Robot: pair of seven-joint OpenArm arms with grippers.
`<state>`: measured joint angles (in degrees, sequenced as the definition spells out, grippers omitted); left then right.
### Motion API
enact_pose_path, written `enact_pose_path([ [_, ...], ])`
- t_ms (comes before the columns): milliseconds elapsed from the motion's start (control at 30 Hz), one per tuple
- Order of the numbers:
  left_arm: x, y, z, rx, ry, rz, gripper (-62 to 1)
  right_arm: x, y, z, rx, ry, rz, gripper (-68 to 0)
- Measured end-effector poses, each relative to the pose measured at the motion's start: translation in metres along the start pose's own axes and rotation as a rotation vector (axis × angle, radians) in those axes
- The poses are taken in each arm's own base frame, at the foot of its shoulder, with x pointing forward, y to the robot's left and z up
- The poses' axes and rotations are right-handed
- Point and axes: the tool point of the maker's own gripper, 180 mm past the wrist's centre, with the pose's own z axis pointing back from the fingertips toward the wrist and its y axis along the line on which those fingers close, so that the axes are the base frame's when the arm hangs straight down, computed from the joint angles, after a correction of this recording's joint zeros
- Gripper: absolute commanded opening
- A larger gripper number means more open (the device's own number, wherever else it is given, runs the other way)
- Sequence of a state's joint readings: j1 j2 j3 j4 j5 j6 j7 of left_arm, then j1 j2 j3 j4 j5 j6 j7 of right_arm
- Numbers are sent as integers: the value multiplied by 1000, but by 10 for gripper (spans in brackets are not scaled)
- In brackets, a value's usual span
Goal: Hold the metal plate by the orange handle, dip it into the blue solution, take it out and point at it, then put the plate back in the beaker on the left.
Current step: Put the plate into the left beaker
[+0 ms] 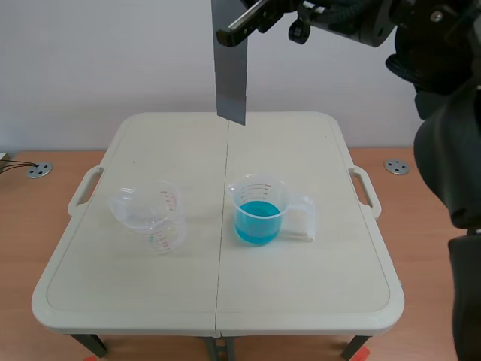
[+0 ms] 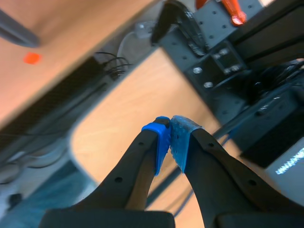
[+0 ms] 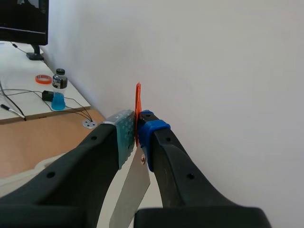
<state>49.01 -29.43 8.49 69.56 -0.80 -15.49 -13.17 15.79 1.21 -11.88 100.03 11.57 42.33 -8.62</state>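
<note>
the right gripper (image 3: 137, 127) was clamped on the orange handle (image 3: 138, 102), a pad pressed to each face, and the metal plate (image 1: 229, 68) hung edge-down from it high above the table (image 1: 316, 301), clear of both beakers. so the grasp was done. whether the dip had happened could not be judged, as no blue showed on the plate. the beaker of blue solution (image 1: 259, 214) stood upright near the table's middle. the clear beaker on the left (image 1: 150, 218) held nothing and seemed to lean, though its transparent walls made that hard to read. the pointing and the return to that beaker looked undone. the left gripper (image 2: 170, 124) had its fingers together on nothing, over equipment off the table, and was absent from the scene view, where the handle too was cut off.
</note>
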Motion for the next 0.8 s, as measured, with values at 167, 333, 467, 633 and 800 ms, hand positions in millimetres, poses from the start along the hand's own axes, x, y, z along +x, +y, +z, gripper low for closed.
enact_pose_path([
  [167, -8, -21, -12, -32, 11, 47, -590, 7, 17, -12, 44, -19, -17, -660],
  [333, -18, -27, -14, -38, 33, 63, -590, 11, 30, -20, 70, -26, -38, -660],
  [467, -19, -23, -16, -31, 36, 62, -590, 16, 43, -28, 101, -45, -54, -660],
  [633, -17, -19, -18, -25, 31, 57, -590, 5, 60, -36, 149, -20, -85, -660],
  [800, -17, -18, -18, -25, 31, 57, -590, -8, 75, -44, 195, 11, -116, -660],
])
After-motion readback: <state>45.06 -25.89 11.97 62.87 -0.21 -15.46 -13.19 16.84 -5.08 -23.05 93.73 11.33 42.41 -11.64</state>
